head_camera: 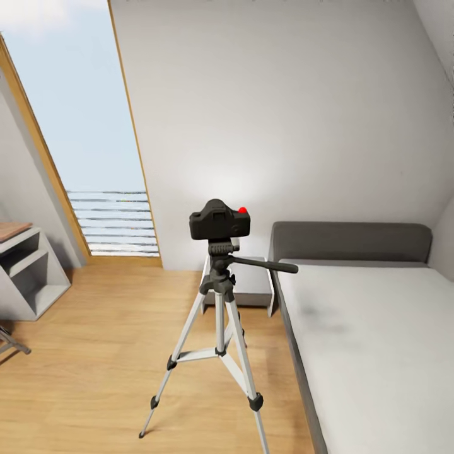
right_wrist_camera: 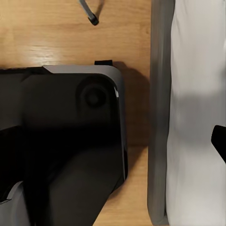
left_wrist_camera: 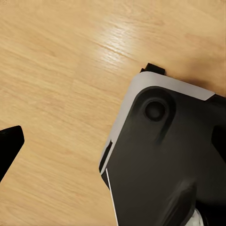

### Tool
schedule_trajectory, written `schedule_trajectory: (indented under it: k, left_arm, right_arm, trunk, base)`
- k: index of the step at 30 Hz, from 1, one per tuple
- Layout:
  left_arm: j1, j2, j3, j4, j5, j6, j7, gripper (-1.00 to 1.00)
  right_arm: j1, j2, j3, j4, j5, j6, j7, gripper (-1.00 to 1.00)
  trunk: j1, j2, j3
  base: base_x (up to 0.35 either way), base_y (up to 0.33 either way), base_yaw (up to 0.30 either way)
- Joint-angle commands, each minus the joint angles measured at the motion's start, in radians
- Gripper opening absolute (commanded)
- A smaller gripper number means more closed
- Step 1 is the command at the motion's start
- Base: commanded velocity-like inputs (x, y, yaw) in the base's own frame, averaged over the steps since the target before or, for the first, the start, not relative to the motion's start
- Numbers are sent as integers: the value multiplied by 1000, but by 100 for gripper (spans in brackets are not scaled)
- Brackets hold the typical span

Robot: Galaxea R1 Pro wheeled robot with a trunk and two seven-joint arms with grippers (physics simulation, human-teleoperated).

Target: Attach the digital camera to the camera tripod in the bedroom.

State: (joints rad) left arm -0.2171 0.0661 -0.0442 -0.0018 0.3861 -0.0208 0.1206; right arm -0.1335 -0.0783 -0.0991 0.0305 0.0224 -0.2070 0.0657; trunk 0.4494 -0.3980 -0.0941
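The left end effector appears in the left wrist view as two black fingertips (left_wrist_camera: 9, 143) at opposite frame edges, spread wide apart. Directly below it lie the light wood plank floor (left_wrist_camera: 56, 70) and the black, grey-trimmed robot base (left_wrist_camera: 165, 155).

The right end effector appears in the right wrist view as two black fingertips (right_wrist_camera: 219, 139) at opposite frame edges, also spread apart. The fingertip at the right edge hangs over the white mattress (right_wrist_camera: 197, 70) of the low grey bed frame (right_wrist_camera: 159, 94), with the robot base beside it on the floor. Further out from the right end effector, one black tripod foot (right_wrist_camera: 93, 20) rests on the floor.

In the head view, the camera tripod with three silver telescoping legs and black joints (head_camera: 217, 328) stands upright on the floor, just beside the bed and well ahead of both end effectors. The small black digital camera with a red round button (head_camera: 219, 222) sits on the tripod's dark grey pan head, upright; the long handle (head_camera: 268, 263) points toward the bed.

Beyond the tripod stand a grey headboard (head_camera: 350, 241), the white bedroom wall (head_camera: 284, 113), a tall slanted window with wood trim (head_camera: 82, 126) and white cubby shelves (head_camera: 28, 271).
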Motion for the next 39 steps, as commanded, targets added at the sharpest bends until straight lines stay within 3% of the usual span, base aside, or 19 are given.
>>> schedule_trajectory:
  k: [1,26,39]
  left_arm:
    - [-1,0,-5,0,7,-2,2,100]
    - [-1,-1,-6,0,6,2,2,100]
    - [-1,6,-6,-3,7,-12,5,100]
  right_arm:
    - [-2,0,-8,3,2,-6,5,100]
    - [-2,0,-8,3,2,-5,4,100]
    - [-2,-1,-9,2,2,-3,3,100]
  trunk:
    - [1,-2,0]
    - [1,-2,39]
    - [1,-2,43]
  base:
    - [0,0,0]
    - [0,0,0]
    - [0,0,0]
